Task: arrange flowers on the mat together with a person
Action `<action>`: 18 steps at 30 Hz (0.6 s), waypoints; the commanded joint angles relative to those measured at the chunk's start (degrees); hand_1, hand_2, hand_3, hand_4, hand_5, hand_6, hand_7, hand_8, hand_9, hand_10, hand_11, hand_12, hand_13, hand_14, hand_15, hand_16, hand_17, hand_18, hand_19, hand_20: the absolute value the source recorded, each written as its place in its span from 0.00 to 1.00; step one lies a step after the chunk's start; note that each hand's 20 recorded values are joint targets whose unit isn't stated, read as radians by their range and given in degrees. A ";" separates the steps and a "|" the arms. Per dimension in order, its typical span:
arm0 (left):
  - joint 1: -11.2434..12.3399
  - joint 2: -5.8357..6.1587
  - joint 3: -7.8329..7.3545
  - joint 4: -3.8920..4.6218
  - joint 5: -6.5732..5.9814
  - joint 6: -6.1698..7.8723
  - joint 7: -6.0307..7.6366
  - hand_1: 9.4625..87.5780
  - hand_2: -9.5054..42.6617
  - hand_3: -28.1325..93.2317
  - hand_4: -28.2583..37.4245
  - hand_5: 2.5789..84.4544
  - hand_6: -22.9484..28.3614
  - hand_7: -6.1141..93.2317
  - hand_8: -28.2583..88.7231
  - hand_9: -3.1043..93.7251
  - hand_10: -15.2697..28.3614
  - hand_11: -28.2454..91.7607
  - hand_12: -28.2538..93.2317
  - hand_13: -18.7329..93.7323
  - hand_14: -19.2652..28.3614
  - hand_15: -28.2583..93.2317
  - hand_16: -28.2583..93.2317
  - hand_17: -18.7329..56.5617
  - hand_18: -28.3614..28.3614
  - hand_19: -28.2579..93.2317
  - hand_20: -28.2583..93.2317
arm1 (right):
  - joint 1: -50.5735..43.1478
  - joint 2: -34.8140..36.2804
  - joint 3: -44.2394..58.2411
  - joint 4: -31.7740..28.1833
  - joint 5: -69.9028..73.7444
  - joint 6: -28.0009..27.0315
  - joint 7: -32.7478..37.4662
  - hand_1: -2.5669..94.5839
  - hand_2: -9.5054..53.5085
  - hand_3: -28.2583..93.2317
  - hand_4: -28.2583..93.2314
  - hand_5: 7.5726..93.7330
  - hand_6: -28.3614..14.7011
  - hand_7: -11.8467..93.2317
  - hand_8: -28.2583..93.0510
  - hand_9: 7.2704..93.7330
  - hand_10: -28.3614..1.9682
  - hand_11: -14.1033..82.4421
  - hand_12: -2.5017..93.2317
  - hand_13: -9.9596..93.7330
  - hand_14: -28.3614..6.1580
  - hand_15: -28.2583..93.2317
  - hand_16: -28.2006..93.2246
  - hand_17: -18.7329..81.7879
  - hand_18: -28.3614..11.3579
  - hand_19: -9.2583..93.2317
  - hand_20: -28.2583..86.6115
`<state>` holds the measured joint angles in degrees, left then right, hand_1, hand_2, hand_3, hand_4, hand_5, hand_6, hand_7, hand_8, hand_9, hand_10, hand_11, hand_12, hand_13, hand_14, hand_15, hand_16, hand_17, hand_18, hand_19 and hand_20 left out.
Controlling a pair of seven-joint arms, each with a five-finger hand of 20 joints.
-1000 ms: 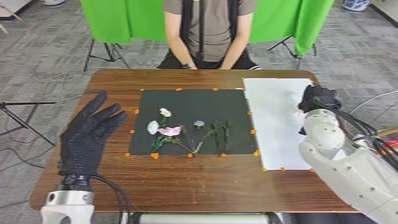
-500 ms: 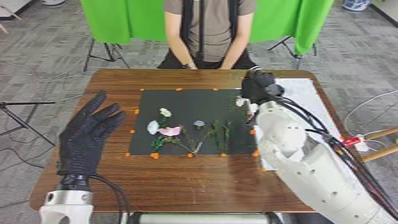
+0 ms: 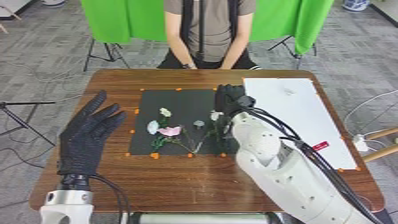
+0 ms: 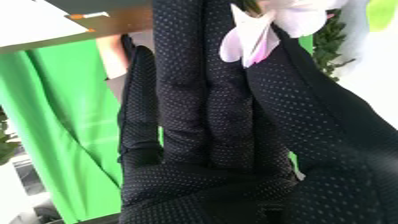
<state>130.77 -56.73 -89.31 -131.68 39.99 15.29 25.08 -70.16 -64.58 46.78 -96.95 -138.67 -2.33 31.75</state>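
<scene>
In the head view, my right hand point(image 3: 231, 100) is over the right part of the dark mat point(image 3: 182, 98), thumb and fingers closed on a pale flower point(image 3: 216, 115). In the right wrist view, my right hand point(image 4: 209, 115) pinches this pinkish-white flower point(image 4: 249, 37) between thumb and fingers. On the mat's left part lie a small white flower point(image 3: 165, 112), a pale round one point(image 3: 153, 127) and a pink one point(image 3: 169, 131); a greyish bloom point(image 3: 199, 123) is near the middle. My left hand point(image 3: 84, 135) stands with straight fingers left of the mat.
A white sheet point(image 3: 298, 115) lies right of the mat, with a small pale item point(image 3: 288, 91) near its far end. Orange markers edge both. Across the brown table point(image 3: 191, 187) a person sits with both hands low at the far edge.
My right hand has moved left from the white sheet to above the mat, bringing the pale flower along. The left hand and the flowers on the mat's left part have stayed put.
</scene>
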 commanded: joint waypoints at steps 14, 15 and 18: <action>0.12 -0.25 -0.12 0.16 -0.08 -0.33 -1.40 0.18 0.33 0.88 0.02 0.41 0.61 0.18 0.15 0.41 0.83 0.44 0.31 0.43 0.97 0.62 0.15 0.18 0.94 0.77 0.24 | -3.32 0.47 3.10 -1.58 -2.27 -5.97 -1.53 0.46 0.00 0.86 0.00 0.79 0.74 0.23 0.19 0.90 0.63 0.34 0.19 0.81 0.59 0.51 0.37 0.38 0.32 0.79 0.28; 0.28 -0.04 -0.09 0.11 -0.16 -0.18 -1.00 0.18 0.33 0.88 0.02 0.41 0.61 0.18 0.15 0.41 0.83 0.44 0.31 0.43 0.97 0.62 0.15 0.18 0.94 0.77 0.24 | -3.38 0.34 3.27 -1.66 -2.98 -6.22 -1.98 0.45 0.00 0.87 0.00 0.78 0.74 0.23 0.18 0.90 0.62 0.34 0.19 0.81 0.58 0.52 0.37 0.38 0.32 0.79 0.28; 0.21 -0.29 -0.14 0.10 -0.01 -0.32 -1.53 0.18 0.33 0.88 0.02 0.41 0.61 0.18 0.15 0.41 0.83 0.44 0.31 0.43 0.97 0.62 0.15 0.18 0.94 0.77 0.24 | -3.74 0.65 3.42 -2.39 -4.38 -6.77 -1.83 0.41 0.00 0.89 0.00 0.75 0.74 0.23 0.14 0.89 0.61 0.34 0.18 0.80 0.57 0.52 0.36 0.38 0.31 0.78 0.28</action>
<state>130.67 -56.70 -89.42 -131.66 40.00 15.25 24.56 -73.11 -63.74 49.57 -97.60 -139.41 -7.47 30.82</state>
